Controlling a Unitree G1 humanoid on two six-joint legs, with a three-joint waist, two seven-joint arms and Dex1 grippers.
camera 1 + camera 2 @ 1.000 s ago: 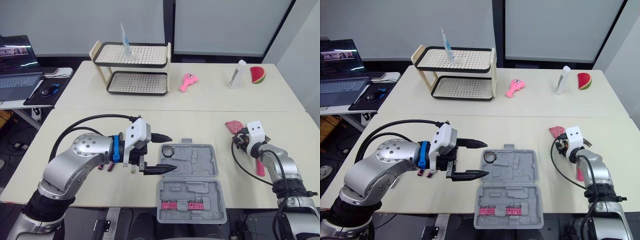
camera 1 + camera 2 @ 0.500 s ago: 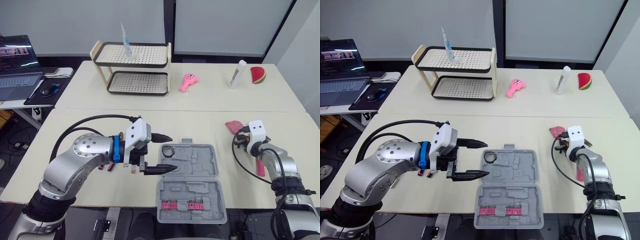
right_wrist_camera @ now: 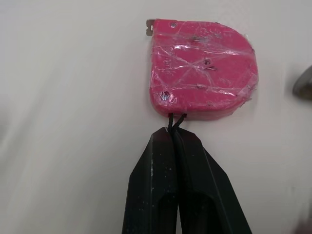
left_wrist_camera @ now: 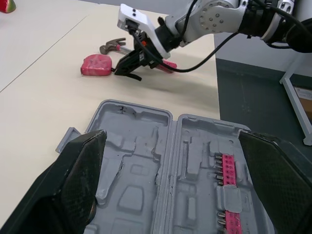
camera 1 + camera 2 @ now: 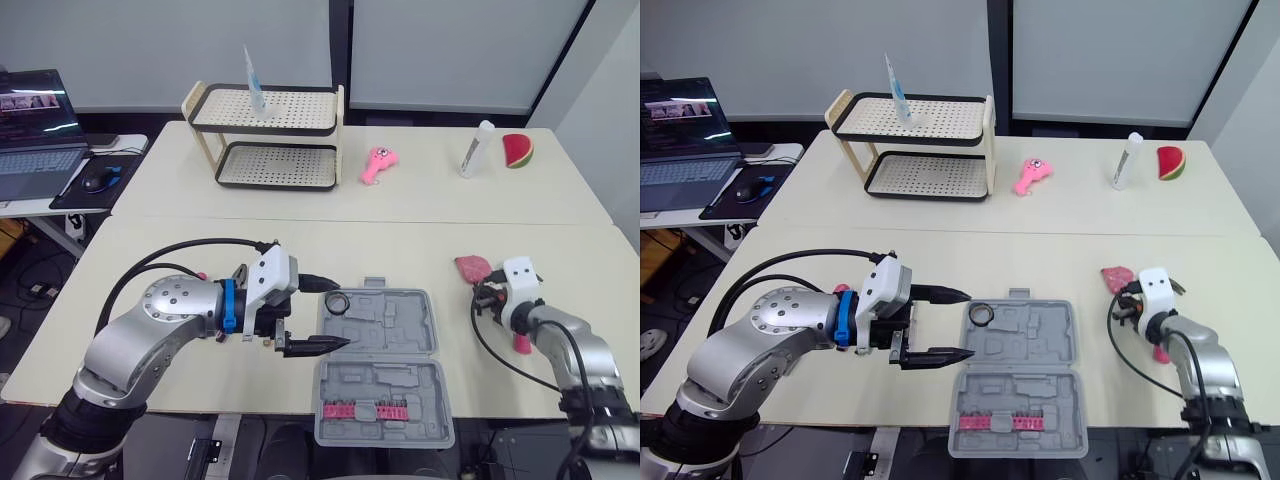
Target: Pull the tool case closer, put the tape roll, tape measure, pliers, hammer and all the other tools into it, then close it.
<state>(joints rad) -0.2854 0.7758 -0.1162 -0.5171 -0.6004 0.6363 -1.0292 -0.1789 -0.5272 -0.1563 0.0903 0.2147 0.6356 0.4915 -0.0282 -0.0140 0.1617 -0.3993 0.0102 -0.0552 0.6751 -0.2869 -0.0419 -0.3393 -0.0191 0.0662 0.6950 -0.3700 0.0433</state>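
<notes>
The grey tool case [image 5: 378, 360] lies open at the table's front, with a black tape roll [image 5: 336, 301] in its far left corner and a pink bit strip [image 5: 365, 410] in the near half. My left gripper [image 5: 344, 314] hovers open at the case's left edge, one finger beside the tape roll. To the right, my right gripper [image 3: 171, 130] is shut on the black cord of the pink tape measure [image 3: 202, 70], which lies flat on the table. The pink-handled hammer [image 5: 521, 338] lies just beyond that arm.
At the back stand a two-tier rack [image 5: 265, 135], a pink toy [image 5: 377, 163], a white bottle [image 5: 474, 148] and a watermelon slice [image 5: 516, 150]. A laptop [image 5: 35, 130] sits on a side table at the left.
My right gripper has drawn back toward the table's front, dragging the tape measure a little way by its cord. My left gripper has sunk slightly beside the case.
</notes>
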